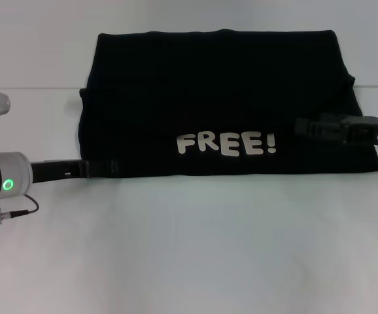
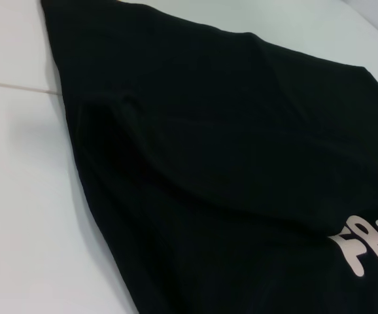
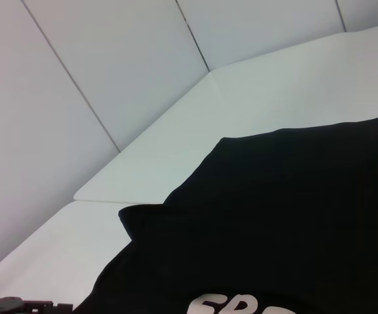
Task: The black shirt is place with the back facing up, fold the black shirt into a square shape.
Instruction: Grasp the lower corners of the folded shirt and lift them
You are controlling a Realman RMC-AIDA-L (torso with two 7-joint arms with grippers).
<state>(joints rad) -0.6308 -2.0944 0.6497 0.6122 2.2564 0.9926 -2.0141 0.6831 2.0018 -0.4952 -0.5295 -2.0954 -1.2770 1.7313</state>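
1. Shirt work: the black shirt [image 1: 218, 98] lies on the white table [image 1: 195, 248] as a wide band, "FREE!" lettering [image 1: 227, 143] along its near edge.
2. My left gripper [image 1: 101, 168] sits at the near left corner; my right gripper [image 1: 313, 126] over the right end; whether either is apart or together I cannot tell.
3. Lengthwise folding looks done; next, I judge, one end goes across the other.

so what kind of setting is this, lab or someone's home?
Most likely a lab or test bench, not a home. A bare white table carries only the black shirt, plain white panel walls enclose it, and the left gripper and right gripper reach in from each side.
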